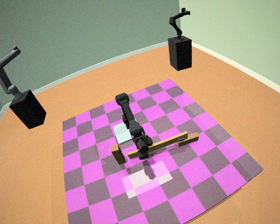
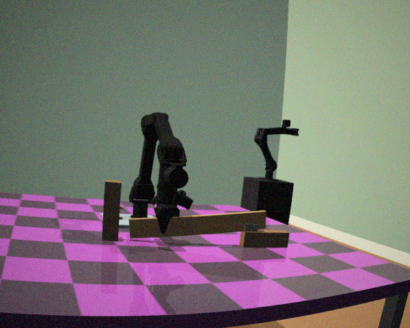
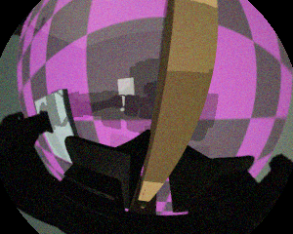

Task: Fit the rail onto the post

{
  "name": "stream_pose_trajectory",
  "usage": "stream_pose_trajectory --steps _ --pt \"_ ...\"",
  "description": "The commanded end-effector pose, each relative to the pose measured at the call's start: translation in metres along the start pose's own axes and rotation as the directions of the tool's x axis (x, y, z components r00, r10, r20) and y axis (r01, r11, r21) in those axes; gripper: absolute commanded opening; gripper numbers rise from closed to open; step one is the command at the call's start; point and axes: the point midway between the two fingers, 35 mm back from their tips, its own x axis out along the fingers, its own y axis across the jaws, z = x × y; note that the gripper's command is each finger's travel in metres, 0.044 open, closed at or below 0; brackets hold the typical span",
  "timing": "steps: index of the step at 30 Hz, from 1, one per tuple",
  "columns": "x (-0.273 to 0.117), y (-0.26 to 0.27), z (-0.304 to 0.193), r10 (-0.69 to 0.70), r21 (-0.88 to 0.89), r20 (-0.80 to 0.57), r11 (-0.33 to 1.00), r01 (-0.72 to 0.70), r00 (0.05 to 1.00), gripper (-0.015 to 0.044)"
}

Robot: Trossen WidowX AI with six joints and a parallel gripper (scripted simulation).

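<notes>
The single arm's tool [image 2: 164, 225] stands clamped across the long wooden rail [image 2: 212, 223], gripping it close to its near end — the end that must meet the short post [image 2: 111, 210]. That near end sits low, down at the checkered counter [image 2: 127, 279], just beside the post's base but apart from it, a narrow gap showing between them in the exterior view. The rail's long axis runs away from the post toward the low footboard block [image 2: 265, 238], where the far end rides higher at the small grey bracket [image 2: 250, 227], so the board slopes upward along its length. Seen from above, the rail [image 1: 159, 144] points nearly at the post [image 1: 117, 153], a little off to one side. The two pegs cannot be made out at this size. The coming move appears to turn on one relation — the gripped end lies beside and below where the pegs should be, so it likely has to rise to level and then slide along the rail's own axis toward the post, without drawing the far end out of the bracket.
</notes>
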Motion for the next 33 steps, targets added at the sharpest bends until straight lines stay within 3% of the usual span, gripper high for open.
stream_pose_trajectory --steps 1,33 --pt "-0.006 -0.003 0.001 -0.012 -0.003 0.007 1.0 0.012 1.0 0.0" --pt "-0.022 -0.005 0.001 -0.012 -0.003 0.007 1.0 0.012 1.0 0.0"
